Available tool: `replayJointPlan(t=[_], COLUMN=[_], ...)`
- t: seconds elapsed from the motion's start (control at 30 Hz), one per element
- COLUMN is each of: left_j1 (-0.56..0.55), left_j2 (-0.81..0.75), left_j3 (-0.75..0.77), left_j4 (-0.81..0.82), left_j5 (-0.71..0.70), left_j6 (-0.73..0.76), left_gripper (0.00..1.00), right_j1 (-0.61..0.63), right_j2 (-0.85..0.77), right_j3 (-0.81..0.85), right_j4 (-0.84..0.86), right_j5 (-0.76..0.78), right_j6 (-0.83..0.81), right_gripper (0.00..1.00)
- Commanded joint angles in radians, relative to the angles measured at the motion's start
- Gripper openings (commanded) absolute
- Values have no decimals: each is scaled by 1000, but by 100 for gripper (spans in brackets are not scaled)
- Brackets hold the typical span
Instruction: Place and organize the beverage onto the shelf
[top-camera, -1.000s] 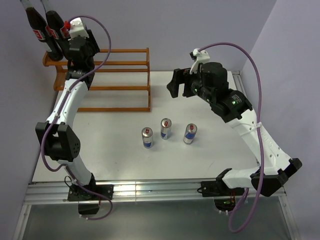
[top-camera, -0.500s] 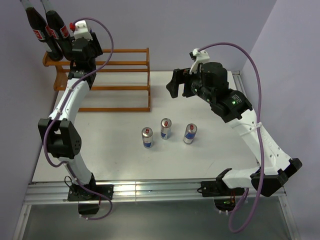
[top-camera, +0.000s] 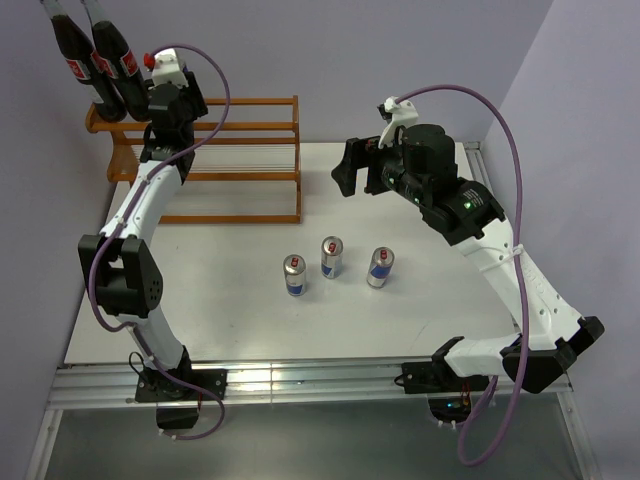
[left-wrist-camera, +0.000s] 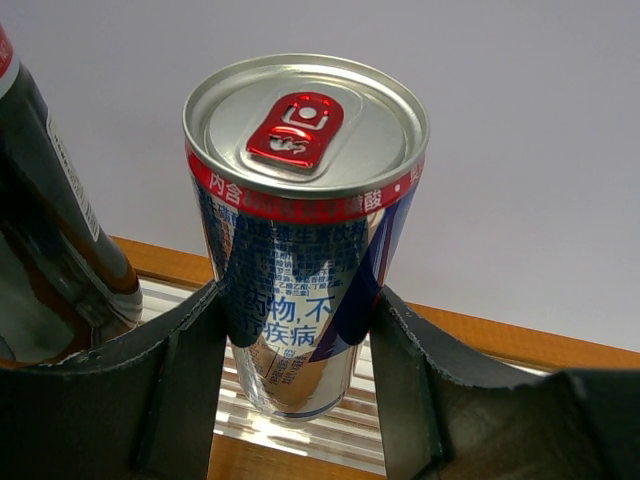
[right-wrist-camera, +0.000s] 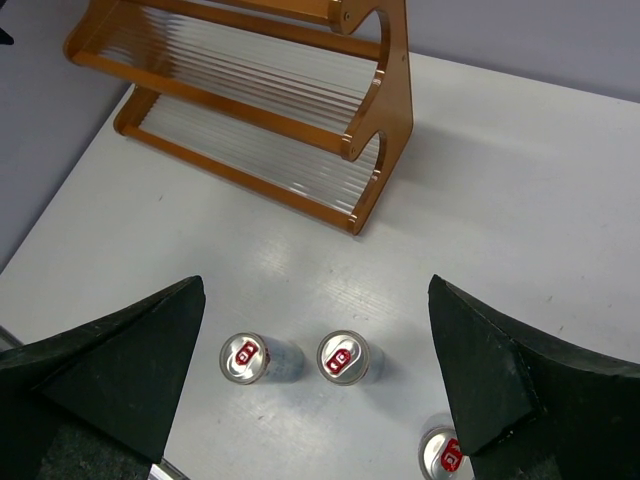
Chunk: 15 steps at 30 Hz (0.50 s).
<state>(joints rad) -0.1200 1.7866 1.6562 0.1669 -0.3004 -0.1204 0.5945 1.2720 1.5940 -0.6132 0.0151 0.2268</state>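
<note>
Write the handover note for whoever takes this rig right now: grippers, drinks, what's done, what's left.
Left gripper: shut on one can, held upright at the top tier of the shelf, right beside the cola bottles. Whether the can already rests on the rails cannot be told.
Right gripper: open and empty, hanging above the table.
Done: both cola bottles stand at the left end of the top tier.
Left: set down and release this can, then shelve the three cans standing mid-table.
</note>
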Motion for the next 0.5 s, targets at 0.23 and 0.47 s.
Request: replayJointPlan(t=[0.23, 0.47], left_j1=[3, 3], left_j2=[-82, -119], left_j3=[-45, -35], left_j4=[89, 57], left_j5=[26, 32], left_j6=[5, 1], left_gripper=[84, 99], right_j1=[-7, -7], right_j2=[-11, -3], right_j3=[-6, -9], right_j4=[56, 56], right_j5=[-10, -10], right_j6=[-7, -7], right_gripper=[100, 100])
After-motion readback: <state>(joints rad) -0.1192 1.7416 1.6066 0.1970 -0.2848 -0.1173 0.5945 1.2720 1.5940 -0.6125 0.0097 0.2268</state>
